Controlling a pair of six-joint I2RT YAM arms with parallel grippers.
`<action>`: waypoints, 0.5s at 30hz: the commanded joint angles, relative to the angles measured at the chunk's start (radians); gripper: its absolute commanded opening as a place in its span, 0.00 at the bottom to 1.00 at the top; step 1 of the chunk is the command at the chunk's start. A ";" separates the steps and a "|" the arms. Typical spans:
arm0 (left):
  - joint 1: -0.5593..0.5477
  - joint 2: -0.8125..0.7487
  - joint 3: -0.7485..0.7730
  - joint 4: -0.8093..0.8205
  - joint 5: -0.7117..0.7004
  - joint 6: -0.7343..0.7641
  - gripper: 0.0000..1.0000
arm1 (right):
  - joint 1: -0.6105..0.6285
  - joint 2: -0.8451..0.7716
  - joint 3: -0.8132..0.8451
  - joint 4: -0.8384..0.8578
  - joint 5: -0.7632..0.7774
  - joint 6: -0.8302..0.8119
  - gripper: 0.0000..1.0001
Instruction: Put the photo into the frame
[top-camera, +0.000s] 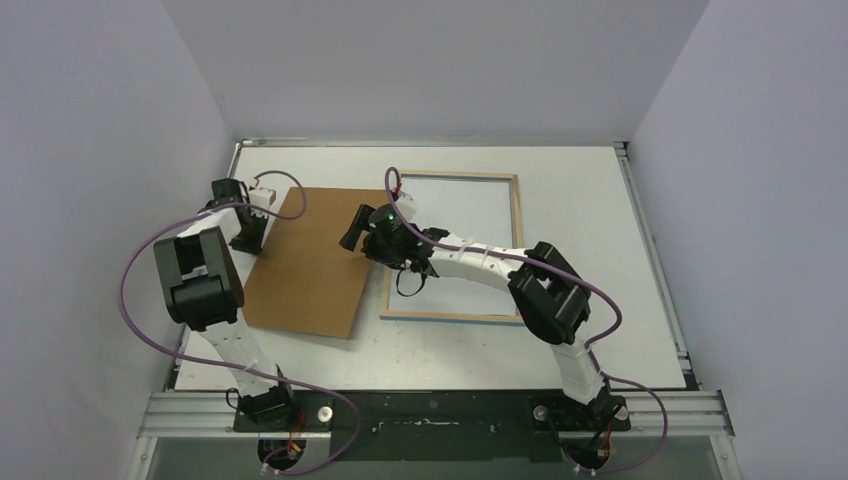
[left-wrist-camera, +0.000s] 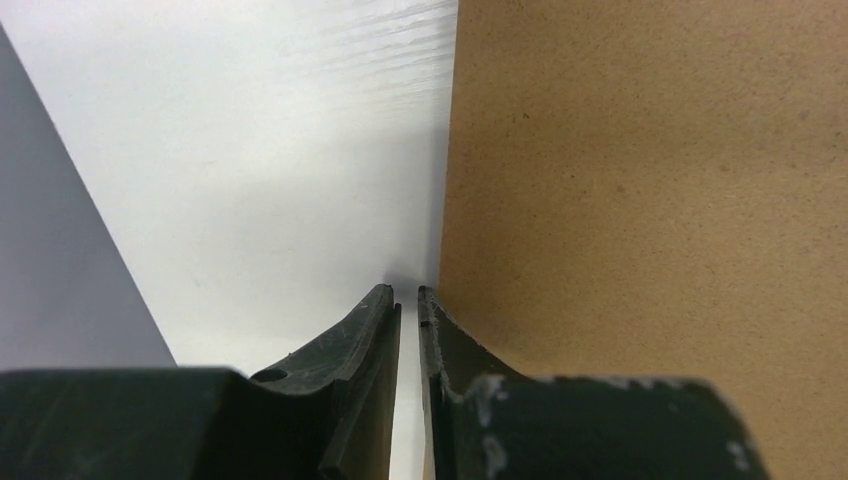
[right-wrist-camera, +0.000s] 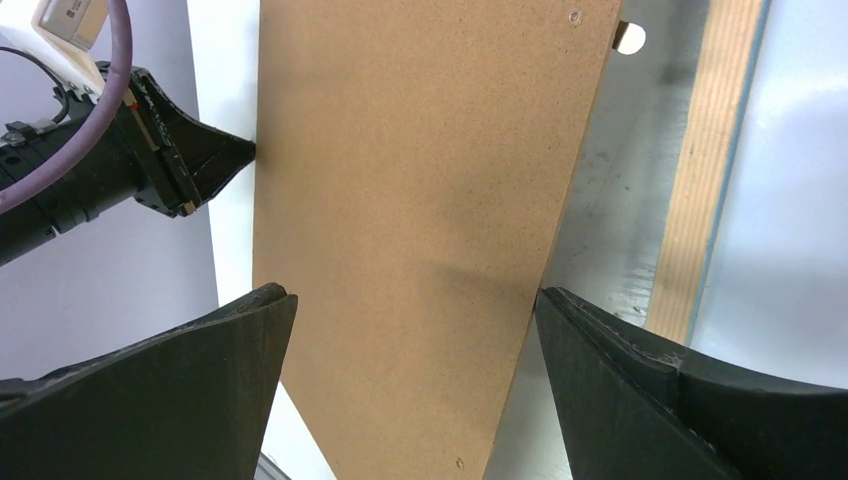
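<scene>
While my right pincer (right-wrist-camera: 415, 295) is gaping wide above the board (right-wrist-camera: 400, 200), my left pincer (left-wrist-camera: 405, 292) is sitting nearly closed at its edge.
The frame (top-camera: 455, 174) is lying wood-side up beside it.

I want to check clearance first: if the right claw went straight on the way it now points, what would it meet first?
Most likely the brown backing board. In the wrist view it fills the gap between the open fingers of the right claw. How far off the board is I cannot tell.
</scene>
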 joint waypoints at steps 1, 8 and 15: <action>-0.070 0.039 -0.003 -0.124 0.148 -0.052 0.13 | 0.010 -0.087 -0.011 0.156 -0.016 0.050 0.93; -0.137 0.031 0.008 -0.132 0.140 -0.059 0.11 | -0.001 -0.129 -0.069 0.154 0.003 0.051 0.93; -0.209 0.037 0.034 -0.158 0.115 -0.061 0.09 | -0.022 -0.177 -0.129 0.152 0.012 0.052 0.93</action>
